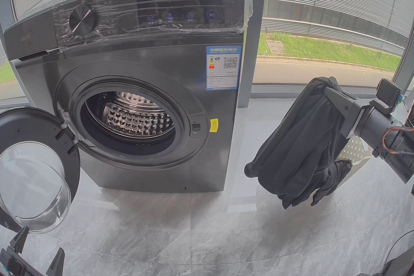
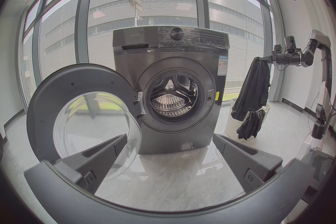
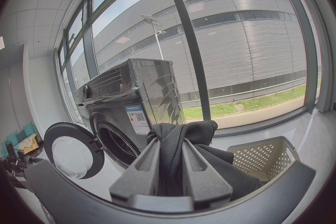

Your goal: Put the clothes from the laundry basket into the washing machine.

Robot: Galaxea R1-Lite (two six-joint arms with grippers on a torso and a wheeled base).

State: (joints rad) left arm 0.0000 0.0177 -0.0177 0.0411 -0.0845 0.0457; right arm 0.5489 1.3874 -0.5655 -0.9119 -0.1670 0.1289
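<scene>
The grey washing machine stands at the left with its round door swung open and the steel drum bare inside. My right gripper is shut on a black garment, which hangs in the air to the right of the machine, above the cream laundry basket. From the left wrist view the same black garment dangles from the right gripper over the basket. My left gripper is open and low, in front of the open door, holding nothing.
Large windows and a dark window post stand behind the machine. Grey marble floor lies open between the machine, the basket and me.
</scene>
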